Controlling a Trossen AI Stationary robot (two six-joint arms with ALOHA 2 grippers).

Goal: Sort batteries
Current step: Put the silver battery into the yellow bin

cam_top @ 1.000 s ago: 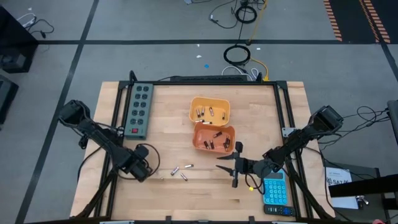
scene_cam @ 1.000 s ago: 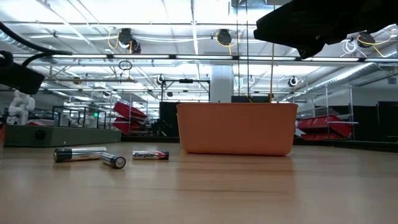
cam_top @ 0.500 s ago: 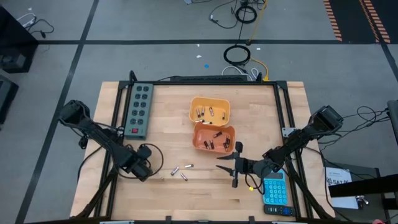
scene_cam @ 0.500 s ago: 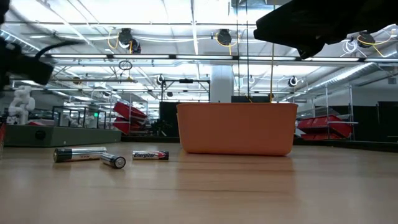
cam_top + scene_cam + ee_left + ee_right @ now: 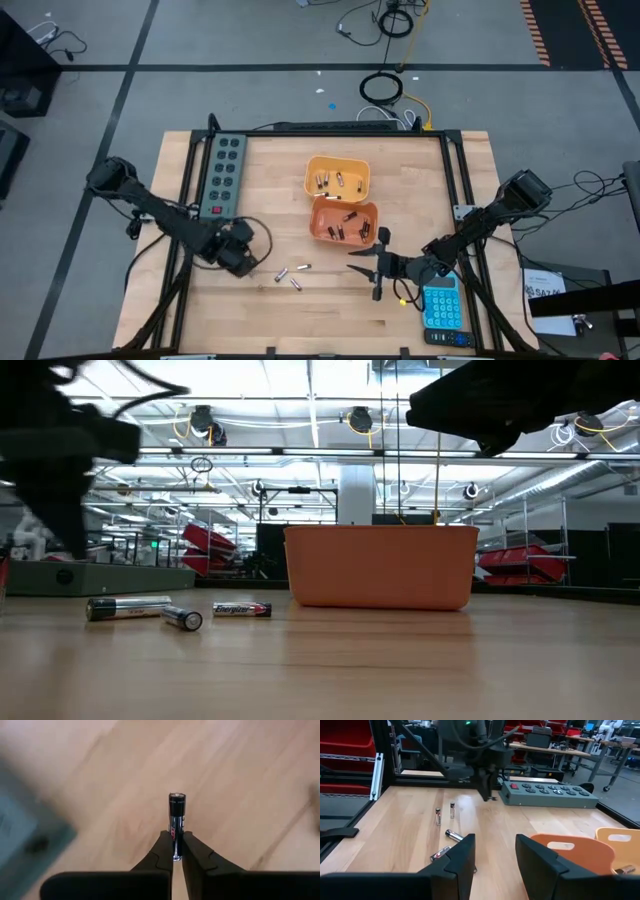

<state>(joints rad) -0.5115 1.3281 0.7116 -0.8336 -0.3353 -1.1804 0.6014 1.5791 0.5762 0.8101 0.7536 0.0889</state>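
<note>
Left claw (image 5: 173, 851) is pinching a dark battery (image 5: 176, 820) between its fingertips, cell sticking out past the tips; only the left wrist view is showing that grip. High view is just showing the left claw (image 5: 243, 262) hanging over bare table (image 5: 440, 180), loose batteries (image 5: 290, 275) lying just to its side, toward the right claw. Low view is showing three cells (image 5: 180, 611) lying flat on the wood beside the orange bin (image 5: 380, 565). High view alone is showing sorted cells inside both bins (image 5: 338, 200). Right claw (image 5: 492, 851) is sitting open, fingers parted, nothing between them, bins just beside it; calculator (image 5: 440, 305) is behind it.
</note>
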